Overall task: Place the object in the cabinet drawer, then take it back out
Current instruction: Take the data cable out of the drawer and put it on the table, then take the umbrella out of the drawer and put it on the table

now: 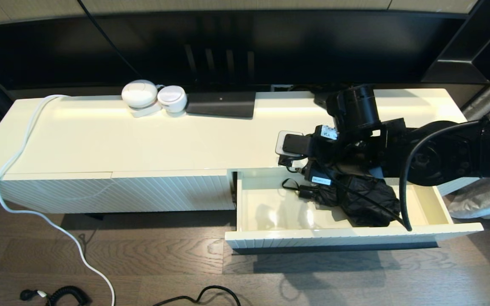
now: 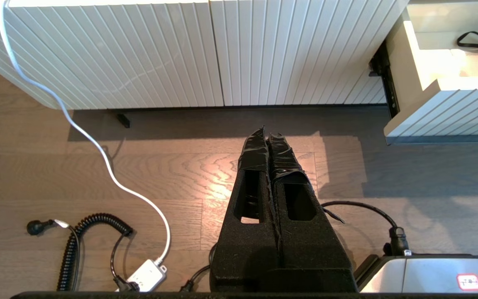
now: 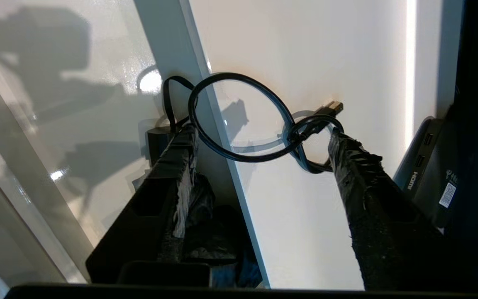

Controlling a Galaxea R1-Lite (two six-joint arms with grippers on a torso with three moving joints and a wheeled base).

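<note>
The cabinet drawer is pulled out at the cabinet's right end, and its corner also shows in the left wrist view. Inside it lies a black folded fabric bundle like a compact umbrella, with a strap loop at its left end. My right gripper is open, just above that bundle. It straddles the edge between the drawer and the cabinet top, and it shows in the head view. The object, a thin black cable loop with a plug, lies at its fingertips. My left gripper is shut and empty, high over the floor.
On the cabinet top, a flat black box and two white round devices stand at the back. A white cord runs down to the wooden floor, where black cables and a white adapter lie.
</note>
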